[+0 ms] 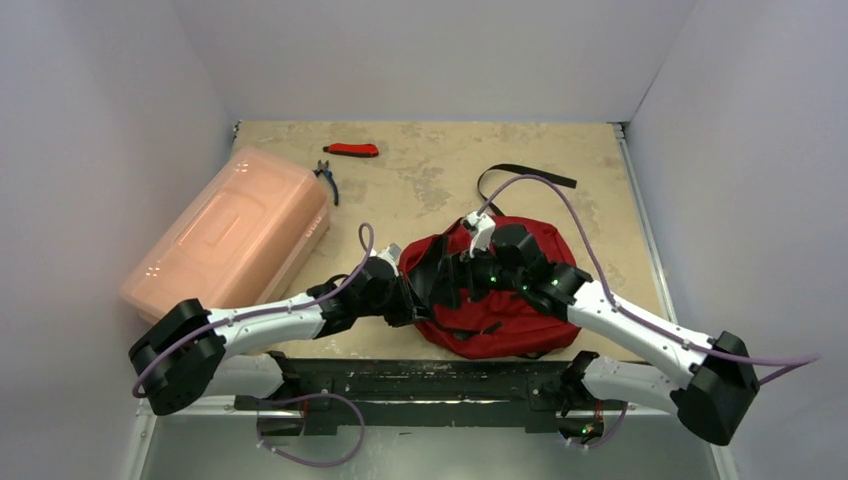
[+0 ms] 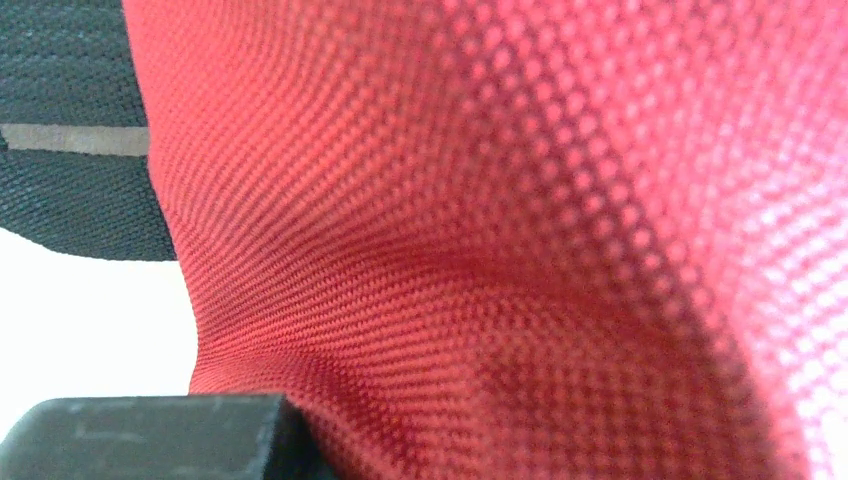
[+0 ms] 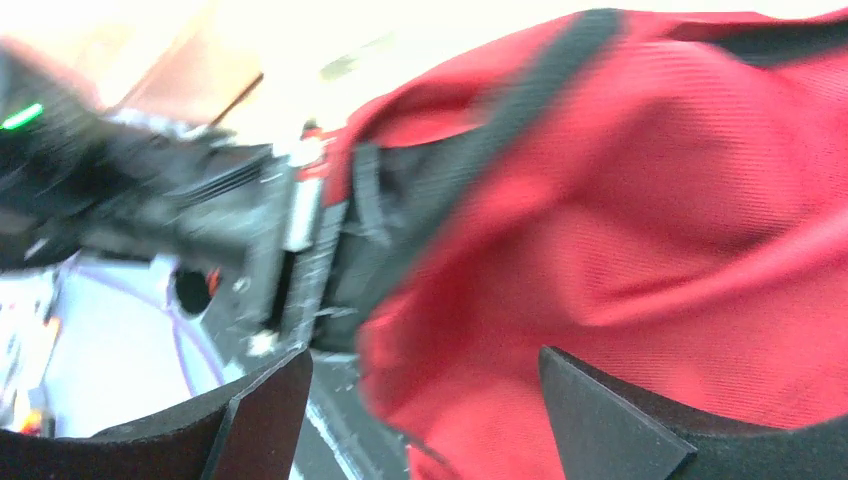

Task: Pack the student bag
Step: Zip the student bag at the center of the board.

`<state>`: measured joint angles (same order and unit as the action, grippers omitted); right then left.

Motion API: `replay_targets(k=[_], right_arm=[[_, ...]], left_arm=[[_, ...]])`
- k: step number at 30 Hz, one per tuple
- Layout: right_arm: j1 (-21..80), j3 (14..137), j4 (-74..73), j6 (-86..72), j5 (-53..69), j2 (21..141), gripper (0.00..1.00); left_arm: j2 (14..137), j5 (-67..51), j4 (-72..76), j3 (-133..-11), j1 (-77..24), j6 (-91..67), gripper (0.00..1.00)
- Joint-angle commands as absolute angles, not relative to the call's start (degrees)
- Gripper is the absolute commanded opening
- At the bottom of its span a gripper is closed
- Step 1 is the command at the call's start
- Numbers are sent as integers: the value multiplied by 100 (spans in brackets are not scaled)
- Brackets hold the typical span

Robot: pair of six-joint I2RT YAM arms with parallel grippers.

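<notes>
The student bag (image 1: 495, 290), red with black straps, lies crumpled at the table's front edge, right of centre. Its long black strap (image 1: 520, 175) trails toward the back. My left gripper (image 1: 405, 292) is pushed into the bag's left side. In the left wrist view red mesh fabric (image 2: 500, 230) fills the frame; one black finger (image 2: 150, 435) shows far to the left, and the other is hidden. My right gripper (image 1: 468, 268) is over the bag's top, and in its own view (image 3: 430, 410) it is open around a fold of red fabric (image 3: 640, 220). That view is blurred.
A pink translucent plastic box (image 1: 230, 235) stands at the left. Small cutters (image 1: 327, 180) and a red-handled tool (image 1: 352, 150) lie at the back. White walls enclose the table (image 1: 420, 190) on three sides. A black rail (image 1: 420, 385) runs along the front.
</notes>
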<state>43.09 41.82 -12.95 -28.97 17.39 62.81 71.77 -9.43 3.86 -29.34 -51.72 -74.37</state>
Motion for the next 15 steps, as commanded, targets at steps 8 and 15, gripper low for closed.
replay_targets(k=[8,15], right_arm=[[6631,4075,-270,-3003,1034,5847,81],[6635,3954,620,-2702,1179,6341,76]], left_arm=[[6809,-1037,1346,-2707,-5092,-7079,1],[6748,-1094,1627,-2561,-5082,-7113,0]])
